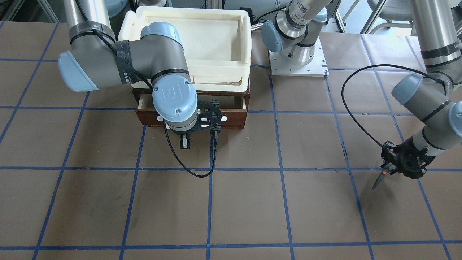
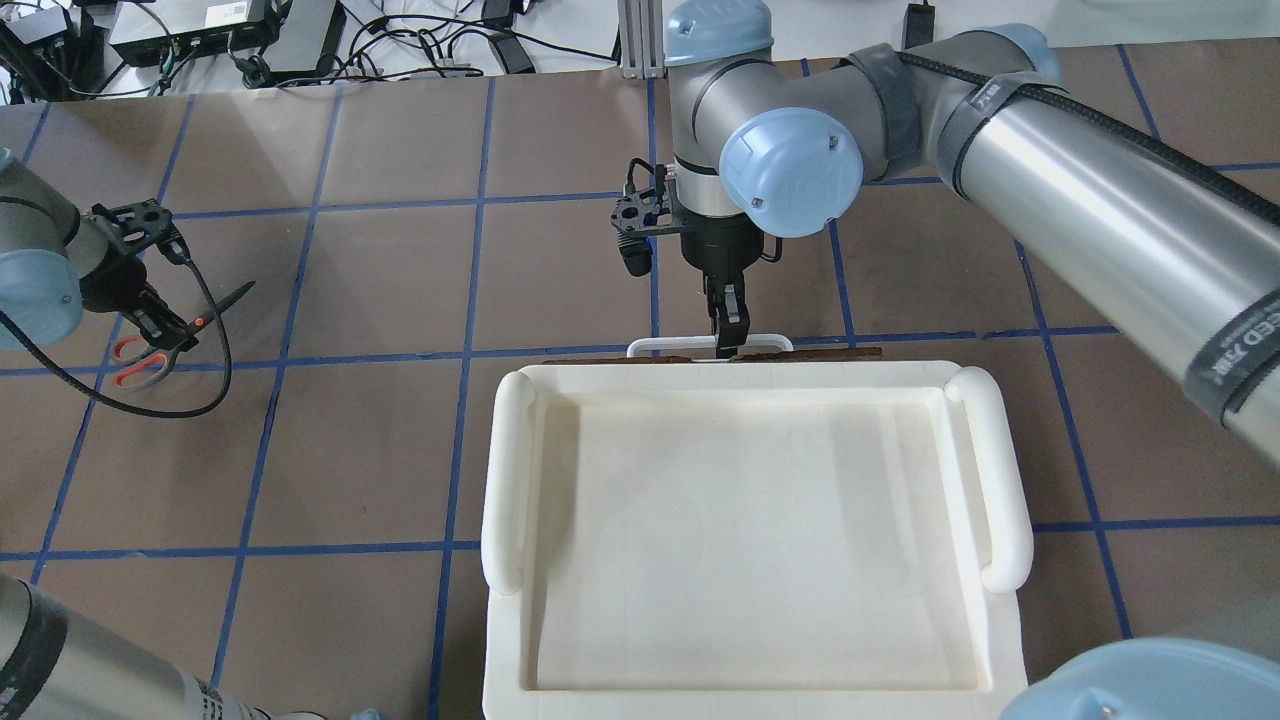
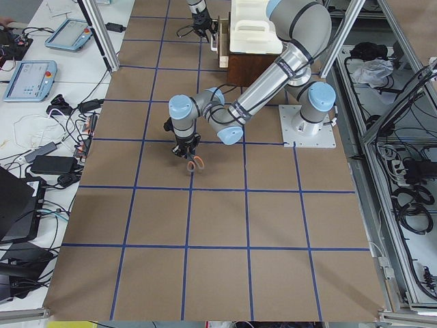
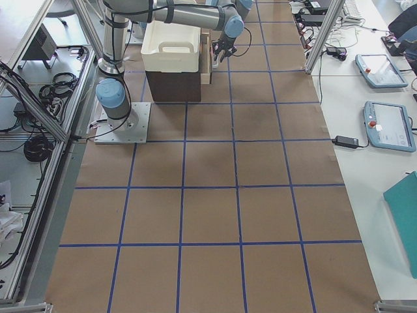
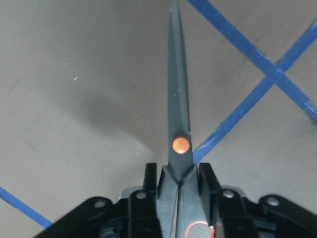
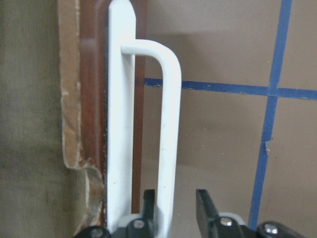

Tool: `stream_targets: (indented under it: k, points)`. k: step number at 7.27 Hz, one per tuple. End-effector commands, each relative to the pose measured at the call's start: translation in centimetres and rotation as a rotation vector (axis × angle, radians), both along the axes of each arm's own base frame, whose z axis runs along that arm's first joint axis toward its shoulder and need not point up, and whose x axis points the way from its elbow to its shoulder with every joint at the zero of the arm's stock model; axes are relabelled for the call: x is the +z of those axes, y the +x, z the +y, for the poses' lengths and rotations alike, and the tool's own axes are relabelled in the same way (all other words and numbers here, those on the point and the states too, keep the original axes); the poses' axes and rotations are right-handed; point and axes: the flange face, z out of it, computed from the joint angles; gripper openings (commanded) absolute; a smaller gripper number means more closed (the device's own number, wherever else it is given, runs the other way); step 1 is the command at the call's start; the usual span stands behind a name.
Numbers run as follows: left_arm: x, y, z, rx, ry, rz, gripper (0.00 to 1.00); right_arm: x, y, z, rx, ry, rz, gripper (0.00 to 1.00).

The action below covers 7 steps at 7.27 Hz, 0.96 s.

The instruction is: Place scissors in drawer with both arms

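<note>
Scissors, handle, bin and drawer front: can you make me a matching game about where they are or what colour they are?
Things:
1. scissors
2. white handle
3. bin
4. drawer front

Matches:
A. dark red-brown
B. cream, sitting up on top
C. clamped in the left pincer
D. between the open fingers of the right pincer

Pairs: 1-C, 2-D, 3-B, 4-A
</note>
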Motion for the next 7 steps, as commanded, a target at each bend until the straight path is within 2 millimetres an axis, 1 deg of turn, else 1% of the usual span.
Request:
stream_targets:
  k: [1,2,3,4,6,7]
  points:
    - [1.1,-1.4,-0.8,-0.027,-0.018,-0.004,0.04,0.3,0.5,-2.2,0.010,-0.024,0.003,0.39]
    - [1.9,-2.9,-1.0,-0.050,-0.019,-0.006,0.04,0.6,0.5,-2.8,0.024,-0.039,0.009,0.38]
    - [2.7,-4.0,-1.1,-0.061,-0.012,-0.003,0.04,0.9,0.3,-3.2,0.018,-0.049,0.002,0.38]
    - [3.6,-4.5,-1.3,-0.070,-0.010,0.000,0.04,0.5,0.4,-3.7,0.015,-0.046,-0.003,0.38]
    - [6.2,-6.9,-2.1,-0.105,0.011,0.013,0.02,0.0,0.4,-5.3,0.007,-0.062,-0.014,0.38]
    - [7.2,-8.0,-2.2,-0.115,0.020,0.016,0.02,0.2,0.6,-6.0,0.003,-0.080,-0.025,0.38]
